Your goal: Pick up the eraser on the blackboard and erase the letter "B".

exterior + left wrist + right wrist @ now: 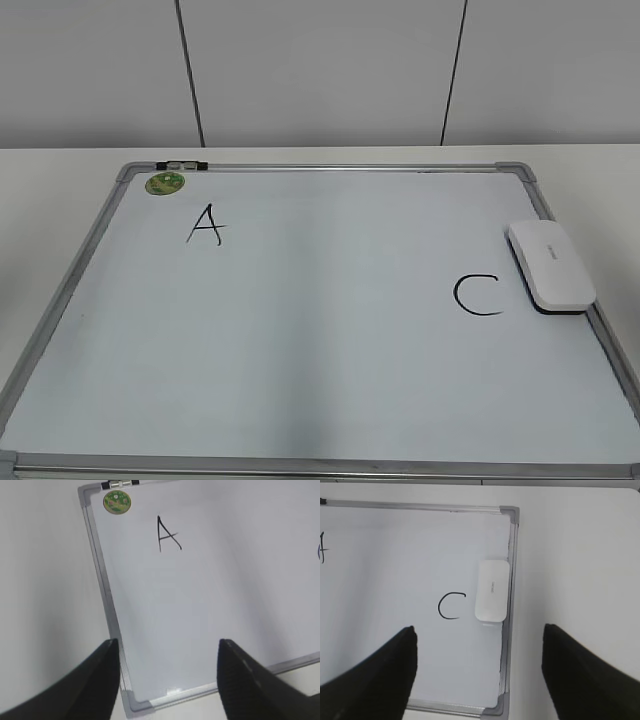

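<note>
Both arms' fingers (167, 680) (477, 672), spread apart, appear only in wrist views, above the blackboard (330, 167).

Board (330, 400) lies flat on the table (60, 165). Eraser (550, 264) sits on the board at its right edge, touching the frame, just right of the C (476, 296). A (205, 224) is far left, toward the back. Magnet (165, 183) in the back-left corner, behind the A. Clip (181, 164) on the back frame, just behind the magnet.
</note>
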